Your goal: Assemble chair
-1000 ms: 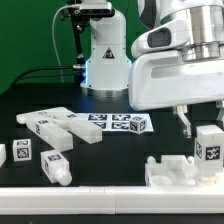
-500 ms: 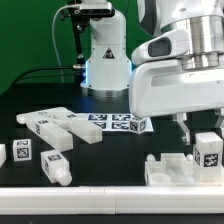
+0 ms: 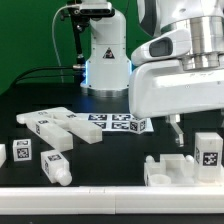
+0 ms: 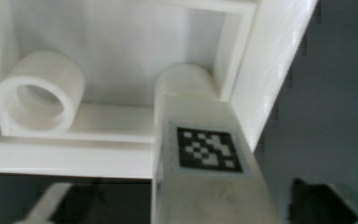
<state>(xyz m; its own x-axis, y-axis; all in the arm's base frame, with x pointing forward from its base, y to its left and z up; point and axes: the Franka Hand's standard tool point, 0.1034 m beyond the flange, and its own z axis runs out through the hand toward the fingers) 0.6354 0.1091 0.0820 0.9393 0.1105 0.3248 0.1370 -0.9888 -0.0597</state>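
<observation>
Release: the gripper (image 4: 183,204) has just sprung its fingers (image 3: 178,128) wide off the tagged leg (image 3: 207,152), which stands against the seat (image 3: 168,172) at the worktop's (image 3: 105,160) front edge, exterior view's right, so this placement looks finished.

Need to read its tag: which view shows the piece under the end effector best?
Wrist view: the piece fills the frame lengthwise, its tag large and facing the camera. The exterior view shows the piece small, upright at that view's right edge, tag visible but tiny.
</observation>
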